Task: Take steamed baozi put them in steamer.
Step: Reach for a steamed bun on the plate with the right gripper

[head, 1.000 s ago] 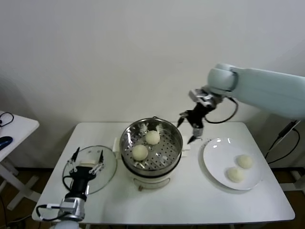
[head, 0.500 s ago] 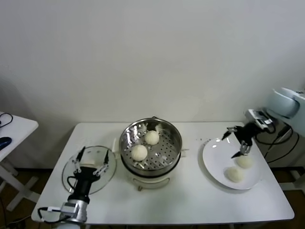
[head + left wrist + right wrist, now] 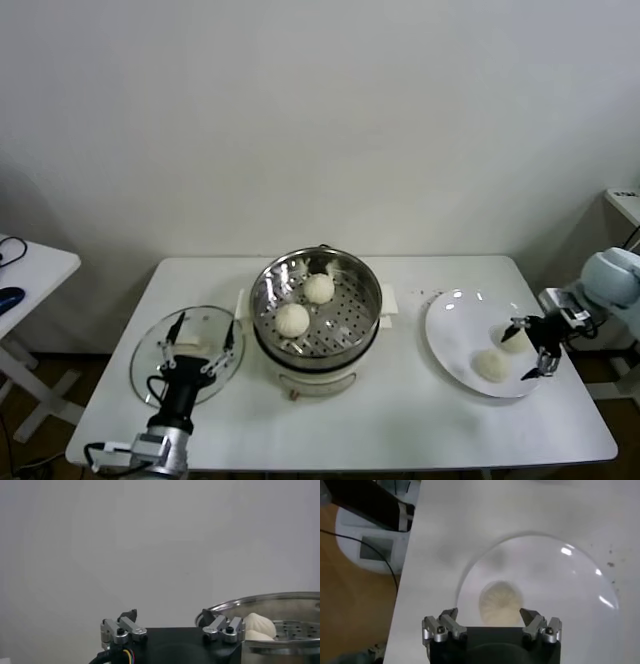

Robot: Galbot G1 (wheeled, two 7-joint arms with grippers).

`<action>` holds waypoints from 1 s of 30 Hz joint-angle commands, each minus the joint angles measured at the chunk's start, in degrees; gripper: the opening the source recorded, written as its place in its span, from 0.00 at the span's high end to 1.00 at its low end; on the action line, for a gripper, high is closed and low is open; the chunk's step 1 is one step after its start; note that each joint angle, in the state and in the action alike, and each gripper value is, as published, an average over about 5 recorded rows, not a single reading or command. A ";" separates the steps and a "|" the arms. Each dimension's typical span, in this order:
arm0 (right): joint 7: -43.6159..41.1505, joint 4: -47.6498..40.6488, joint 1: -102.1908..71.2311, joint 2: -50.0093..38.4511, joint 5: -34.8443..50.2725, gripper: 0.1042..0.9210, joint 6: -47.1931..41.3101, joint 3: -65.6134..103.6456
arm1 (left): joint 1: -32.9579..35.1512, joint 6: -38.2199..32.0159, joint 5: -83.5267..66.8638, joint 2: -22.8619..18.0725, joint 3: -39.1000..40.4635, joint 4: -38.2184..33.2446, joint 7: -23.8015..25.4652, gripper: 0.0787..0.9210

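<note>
Right gripper (image 3: 533,348), jaws spread wide and holding nothing, hovers at the flat white plate (image 3: 455,340)'s outer edge beside two off-white round dough buns (image 3: 491,365). Two more sit well away inside the shiny round steel steamer (image 3: 366,310). Left gripper (image 3: 199,340), equally open and empty, waits over the round glass lid (image 3: 145,365).

Left wrist view: the steamer's rim cuts off its buns.

Right wrist view: one bun (image 3: 501,601) lies between the fingertips (image 3: 451,613), untouched.

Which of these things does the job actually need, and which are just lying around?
Part of the job:
- two baozi already in the steamer
- two baozi on the white plate
- open right tool at the plate

Just there:
- glass lid
- left tool, open, idle over the lid
</note>
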 commanded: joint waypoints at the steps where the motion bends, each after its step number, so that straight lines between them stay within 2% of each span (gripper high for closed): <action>1: 0.56 -2.65 -6.78 1.44 -4.16 0.12 0.74 5.16 | 0.32 -0.47 0.03 -0.18 0.00 0.08 0.31 0.12; 30: 2.81 -9.35 -1.97 9.80 -8.22 0.12 2.48 0.76 | -0.19 -0.20 0.07 -0.11 -0.26 1.26 0.30 0.12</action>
